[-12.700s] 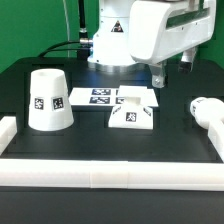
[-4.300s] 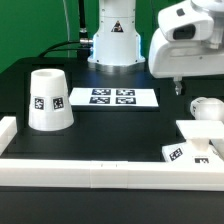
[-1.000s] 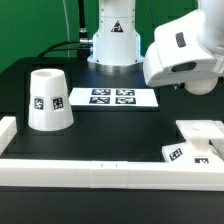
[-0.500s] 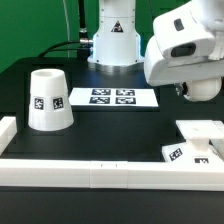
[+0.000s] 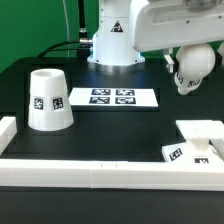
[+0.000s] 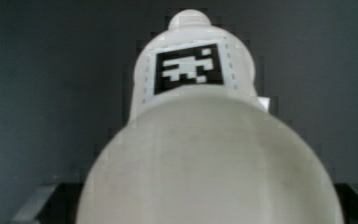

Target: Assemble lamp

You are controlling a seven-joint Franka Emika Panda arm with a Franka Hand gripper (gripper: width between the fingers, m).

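Note:
My gripper (image 5: 180, 62) is shut on the white bulb post (image 5: 190, 66) and holds it in the air at the exterior view's right, above the table. In the wrist view the bulb post (image 6: 197, 130) fills the picture, its round top near the camera and its tag further out; the finger tips show at both sides of it, at the bottom edge. The flat square base (image 5: 196, 140) lies at the front right corner against the rail. The tapered shade (image 5: 48, 99) stands at the exterior view's left, wide end down.
The marker board (image 5: 112, 97) lies at the back middle in front of the arm's pedestal (image 5: 115, 45). A long white rail (image 5: 100, 173) runs along the table's front edge, with a short end piece (image 5: 6, 130) at the left.
The bulb post has gone from lying on the table at the right to hanging in my gripper. The arm has turned and shifted to the right. The base has moved from in front of the marker board to the front right corner.

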